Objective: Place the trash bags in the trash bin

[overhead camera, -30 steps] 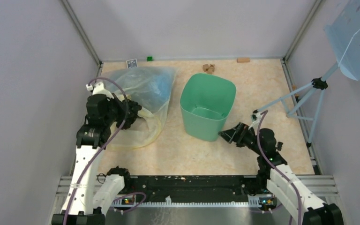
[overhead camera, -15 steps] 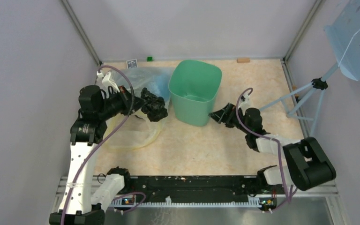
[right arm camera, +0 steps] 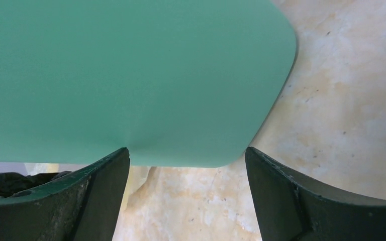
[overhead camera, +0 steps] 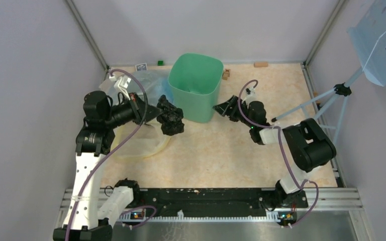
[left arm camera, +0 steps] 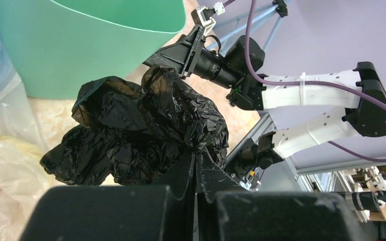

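Between the left gripper's closed jaws a fold of the black bag is pinched. The rest of it bunches just beside the bin, below the rim; whether it rests on the table is unclear. From above, the bag hides those fingertips. The right gripper is spread wide at the bin's lower right wall, but contact cannot be made out. A clear bag lies partly covered by the left arm. Part of the bin's inside is out of sight.

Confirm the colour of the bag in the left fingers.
Glossy black bag, clearest in the left wrist view.
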You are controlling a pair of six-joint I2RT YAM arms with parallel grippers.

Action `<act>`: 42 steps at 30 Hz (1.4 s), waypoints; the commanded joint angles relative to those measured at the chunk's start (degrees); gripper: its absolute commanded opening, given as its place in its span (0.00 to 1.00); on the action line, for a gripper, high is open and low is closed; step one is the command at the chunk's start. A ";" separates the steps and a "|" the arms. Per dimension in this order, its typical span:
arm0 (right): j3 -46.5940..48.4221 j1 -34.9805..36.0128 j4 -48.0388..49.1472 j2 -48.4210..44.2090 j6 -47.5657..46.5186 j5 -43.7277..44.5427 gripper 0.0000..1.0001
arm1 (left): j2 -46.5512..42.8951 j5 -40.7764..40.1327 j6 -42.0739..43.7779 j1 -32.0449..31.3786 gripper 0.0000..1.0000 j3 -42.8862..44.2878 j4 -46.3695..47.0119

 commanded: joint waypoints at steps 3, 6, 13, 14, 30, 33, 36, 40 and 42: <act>-3.03 -0.08 -3.87 -10.46 -5.12 5.08 0.84 | -1.91 6.43 -0.94 -0.22 0.00 -5.19 6.41; -6.93 -0.51 -9.09 -18.53 -8.18 6.20 0.84 | -2.86 7.27 -5.01 -1.07 0.00 -10.59 11.72; -8.24 -1.00 -32.80 -34.34 -15.84 12.07 0.84 | -1.88 -4.35 -9.21 -16.83 0.00 -17.93 20.83; -8.02 -1.02 -35.76 -36.10 -16.42 12.96 0.84 | -0.86 -5.89 -9.96 -19.65 0.00 -18.23 22.43; -1.68 -1.23 -60.74 -44.40 -19.76 17.04 0.84 | 4.90 -22.71 -15.18 -36.85 0.00 -13.21 29.08; -0.91 -1.21 -63.14 -44.66 -19.66 17.99 0.83 | 3.34 -29.91 -12.93 -35.86 0.00 -17.85 18.85; 0.08 -1.11 -65.45 -43.78 -20.31 14.68 0.83 | 1.55 -36.36 -12.21 -35.28 0.00 -23.67 12.82; -0.12 1.19 -66.95 -43.08 -20.78 12.25 0.81 | 0.69 -42.71 -11.59 -34.79 0.00 -30.09 11.35; -0.70 3.65 -66.79 -42.98 -21.24 12.16 0.80 | 0.79 -43.56 -11.43 -34.77 0.00 -32.11 12.38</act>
